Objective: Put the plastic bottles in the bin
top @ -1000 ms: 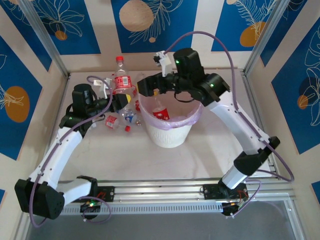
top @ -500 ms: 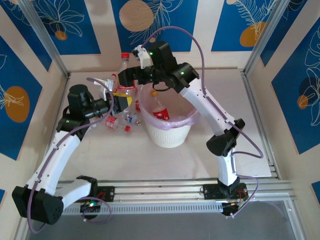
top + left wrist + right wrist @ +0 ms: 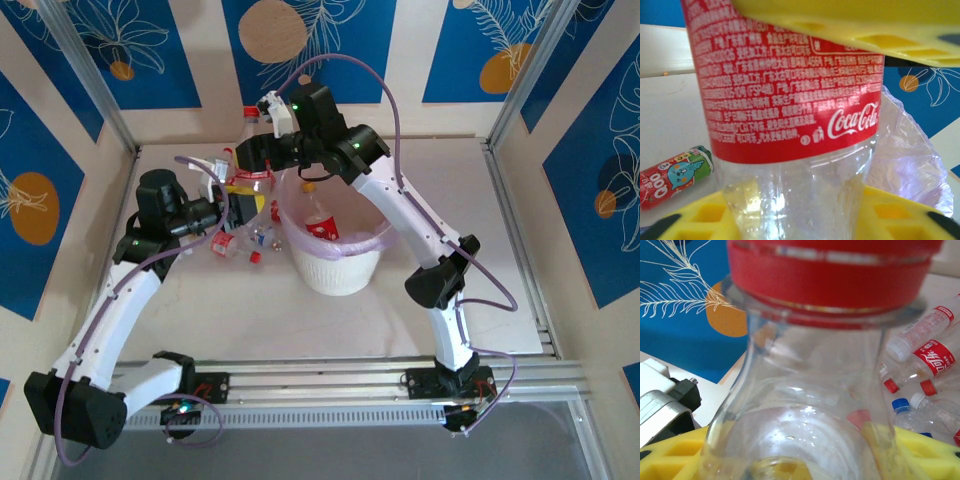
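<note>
Top view: the tall cola bottle (image 3: pixel 247 165) is held up just left of the bin (image 3: pixel 340 272).

Left wrist view: the left fingers (image 3: pixel 850 25) squeeze it below the label.

Right wrist view: the right fingers (image 3: pixel 670 455) sit at its neck, and I cannot tell if they hold it.

This looks like a pass between the two. Next, one must lift it over the bin and let go.

Blue leaf-patterned wall panels (image 3: pixel 300 40), white tabletop (image 3: pixel 300 330), aluminium frame (image 3: pixel 90 80)

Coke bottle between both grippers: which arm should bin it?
Right, probably. The right gripper is at the neck of the Coke bottle, and that arm reaches across the bin. The left gripper brackets the clear part below the label.
</note>
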You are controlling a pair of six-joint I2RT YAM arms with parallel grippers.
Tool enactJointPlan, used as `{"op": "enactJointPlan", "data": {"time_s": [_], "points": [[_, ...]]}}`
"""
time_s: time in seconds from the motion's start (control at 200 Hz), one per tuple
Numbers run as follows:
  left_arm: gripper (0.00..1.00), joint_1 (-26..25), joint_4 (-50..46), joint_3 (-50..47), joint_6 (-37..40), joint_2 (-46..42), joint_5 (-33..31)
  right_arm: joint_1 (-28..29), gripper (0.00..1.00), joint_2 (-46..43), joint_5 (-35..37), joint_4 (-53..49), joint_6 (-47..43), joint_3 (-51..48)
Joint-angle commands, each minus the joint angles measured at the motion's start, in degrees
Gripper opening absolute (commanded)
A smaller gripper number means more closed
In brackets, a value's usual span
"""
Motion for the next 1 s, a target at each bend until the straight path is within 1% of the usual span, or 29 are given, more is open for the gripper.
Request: {"op": "enactJointPlan", "data": {"time_s": [0.0,0.02,0.035,0.125,0.215,0.24,0.275,0.36,0.465,0.54,0.625,0.72,0.855,0.995], "points": [[0.89,-0.4,0.0,0.8,1.4,-0.3,-0.5,-0.5,0.52,-1.3,-0.6,0.9,-0.5,-0.3],[0.99,-0.5,-0.2,0.9,1.5,-0.4,-0.5,-0.6,0.52,-1.4,-0.9,1.0,-0.7,0.1],[1.00,-0.5,-0.5,0.8,1.6,-0.6,-0.6,-0.7,0.52,-1.4,-1.0,1.0,-0.8,0.6],[1.00,-0.4,-2.6,0.6,2.4,-1.6,-1.1,-1.1,0.50,-1.8,1.0,0.5,-2.8,3.3],[1.00,-0.4,-3.7,-0.7,2.5,-3.3,-0.8,-2.0,0.49,-3.5,3.3,0.8,-4.0,3.7],[1.00,-0.4,-3.9,-1.0,2.2,-3.7,-0.4,-2.3,0.47,-4.0,4.2,0.6,-4.3,3.8],[1.00,-0.4,-3.9,-1.7,0.6,-4.3,0.8,-3.0,0.45,-4.9,5.1,0.3,-4.7,3.7],[1.00,-0.3,-3.8,-2.8,-4.2,-4.4,5.5,-4.4,0.45,-7.4,6.6,-0.3,-6.1,3.2],[1.00,-0.2,-7.1,-3.0,-6.2,-5.0,6.0,-6.3,0.44,-11.3,7.7,-0.4,-7.7,1.0],[1.00,-0.1,-8.9,-3.4,-6.2,-5.9,3.4,-8.1,0.44,-14.8,7.4,0.2,-7.7,-2.4],[1.00,0.1,-11.4,-3.3,-6.3,-6.0,0.6,-10.3,0.43,-19.3,7.0,1.5,-7.9,-8.5],[1.00,0.4,-12.2,-3.6,-6.8,-5.0,-1.5,-13.2,0.43,-23.4,4.3,2.2,-7.4,-15.0],[0.98,0.7,-15.4,-2.9,-7.8,-1.8,-8.5,-15.3,0.42,-27.7,3.7,1.6,-9.6,-23.3],[0.95,0.9,-20.1,-0.9,-8.0,2.2,-16.6,-16.0,0.41,-29.0,3.8,-1.4,-13.6,-28.5]]}}
